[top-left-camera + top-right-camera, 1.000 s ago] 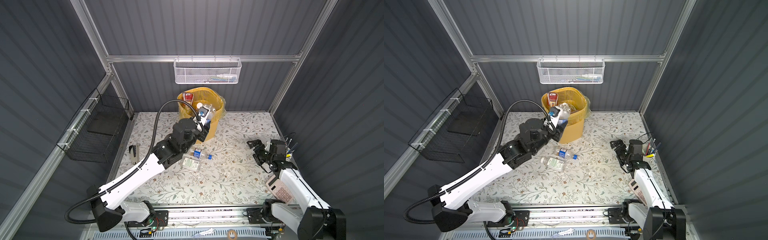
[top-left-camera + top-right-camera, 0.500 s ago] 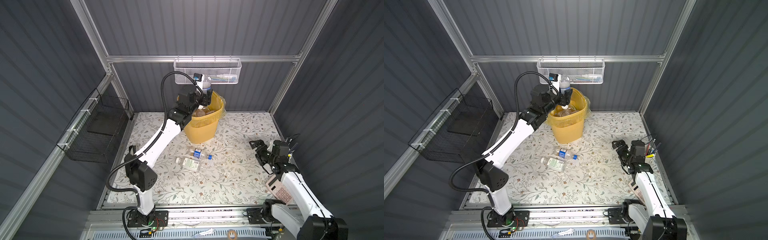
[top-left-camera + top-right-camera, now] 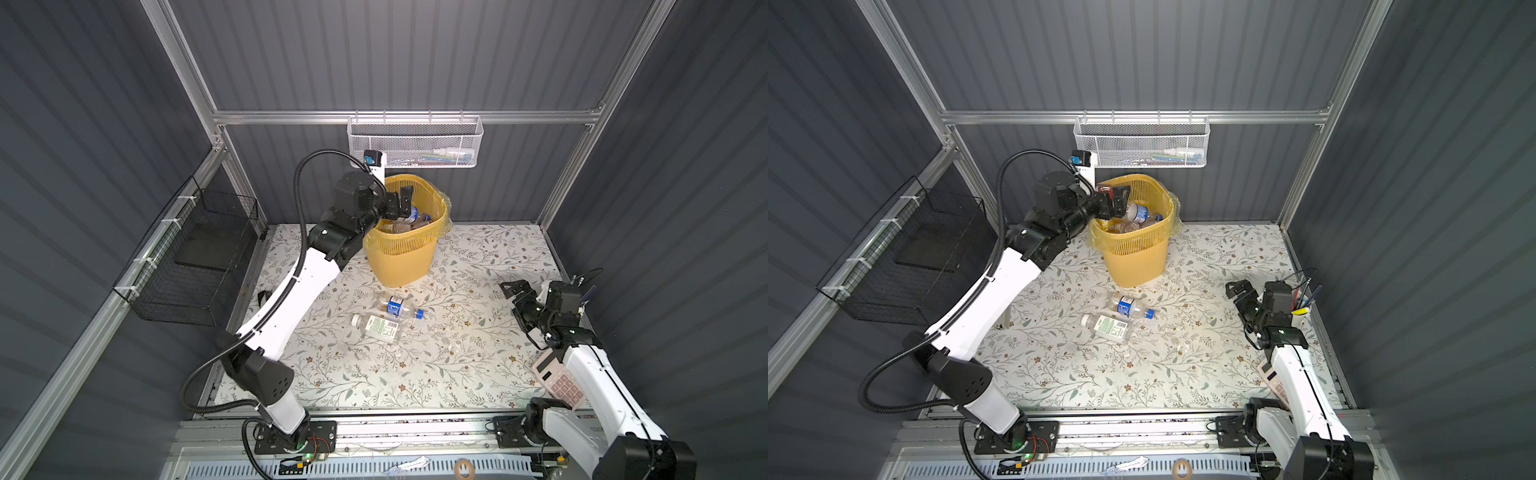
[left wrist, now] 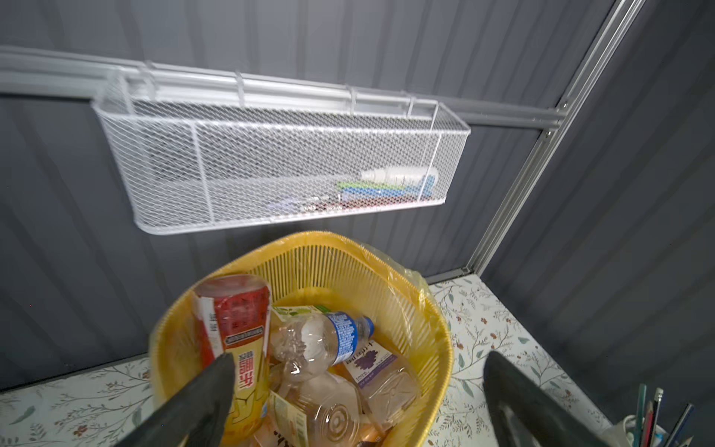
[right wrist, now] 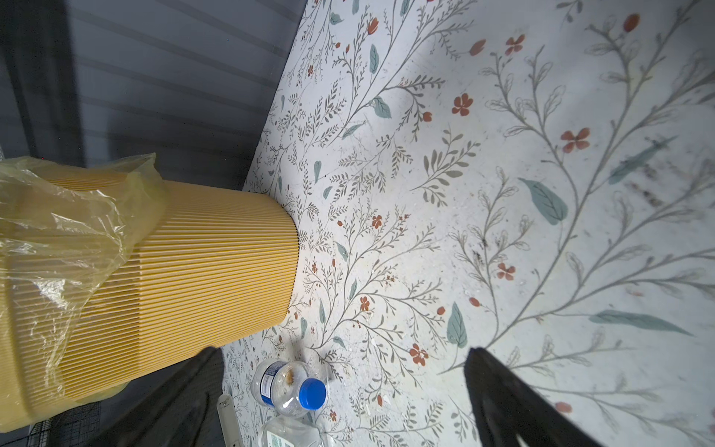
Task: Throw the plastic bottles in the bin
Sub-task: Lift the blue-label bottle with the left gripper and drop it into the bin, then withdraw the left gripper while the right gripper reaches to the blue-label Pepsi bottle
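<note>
Both tools stand wide open with nothing between their fingers. The left tool (image 4: 360,359) hangs just over the mouth of the bin (image 3: 405,257), inside the rim on the side nearest its own arm. Directly below it the bin is heaped. A blue-labelled bottle (image 4: 329,340) lies on top of the pile, and a tall red-and-yellow bottle (image 4: 236,329) leans against the wall with its top level with the rim, right by one finger (image 4: 205,394).

The likeliest slip is a sideways pull-out, in which that finger clips the leaning bottle and flips it over the rim, or snags the loose clear liner (image 3: 444,208) and drags the light bin along. Rising straight up carries its own hazard, since the white mesh basket (image 3: 413,143) hangs on the wall close above the bin and the wrist sits just under it.

In front of the bin, two bottles lie on the counter (image 3: 457,365). A blue-capped bottle (image 3: 397,308) lies nearer the bin and a green-and-white-labelled bottle (image 3: 380,328) just beyond it, the pair almost touching. They are clear, round and light, so a finger landing between them probably rolls one away, and a hard squeeze may squirt a crushed one out sideways.

With the pile near the rim, anything dropped from height may bounce back out. The right tool (image 3: 513,301) waits well apart from the bin, just beside the pen cup (image 3: 1298,318), which a careless swing could topple.
</note>
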Robot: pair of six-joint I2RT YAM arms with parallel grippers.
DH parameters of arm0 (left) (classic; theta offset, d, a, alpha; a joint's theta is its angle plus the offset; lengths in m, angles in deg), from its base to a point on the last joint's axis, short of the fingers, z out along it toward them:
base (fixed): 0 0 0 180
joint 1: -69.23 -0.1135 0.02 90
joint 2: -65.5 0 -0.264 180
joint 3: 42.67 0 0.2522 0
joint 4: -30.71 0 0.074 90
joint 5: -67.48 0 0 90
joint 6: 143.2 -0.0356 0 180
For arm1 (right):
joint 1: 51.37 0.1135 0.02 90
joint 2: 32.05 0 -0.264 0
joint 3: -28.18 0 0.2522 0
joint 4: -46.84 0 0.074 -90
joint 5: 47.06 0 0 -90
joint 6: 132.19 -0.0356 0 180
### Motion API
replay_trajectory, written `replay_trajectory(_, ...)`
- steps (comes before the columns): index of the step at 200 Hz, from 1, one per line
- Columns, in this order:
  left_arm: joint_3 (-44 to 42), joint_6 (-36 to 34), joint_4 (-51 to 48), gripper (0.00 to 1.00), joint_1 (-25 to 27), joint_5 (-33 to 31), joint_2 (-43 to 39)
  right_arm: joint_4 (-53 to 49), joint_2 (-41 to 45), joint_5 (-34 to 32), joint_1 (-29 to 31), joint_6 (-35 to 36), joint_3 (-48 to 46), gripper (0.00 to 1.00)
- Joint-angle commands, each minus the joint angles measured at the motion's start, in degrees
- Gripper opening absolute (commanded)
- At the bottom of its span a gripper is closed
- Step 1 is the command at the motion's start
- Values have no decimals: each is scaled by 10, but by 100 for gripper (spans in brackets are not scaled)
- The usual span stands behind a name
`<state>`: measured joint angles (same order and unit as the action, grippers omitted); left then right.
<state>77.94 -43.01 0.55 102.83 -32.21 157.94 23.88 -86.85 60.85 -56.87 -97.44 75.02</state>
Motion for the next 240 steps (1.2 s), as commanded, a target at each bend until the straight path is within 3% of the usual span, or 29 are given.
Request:
replay_trajectory(1,-48,4,-4,100,0,-34,-24,-9,-1,7,-2,5,20,99)
replay_trajectory(49,-221,44,30,100,-1,-84,-124,-13,-6,7,-1,19,26,99)
replay_trajectory(79,-326,110,14,100,-1,-121,-175,-12,-14,25,11,41,36,99)
replay_trajectory(118,-433,190,-5,100,-5,-184,-230,0,-45,-23,95,109,67,99)
replay_trajectory(149,-471,254,-69,100,-81,-125,-227,-2,-106,-76,196,187,116,99)
replay_trajectory(194,-573,295,-40,100,-179,-67,-254,5,-207,-122,335,317,180,99)
replay_trajectory(240,-620,300,-37,100,-204,-39,-252,-17,-324,-149,443,446,261,99)
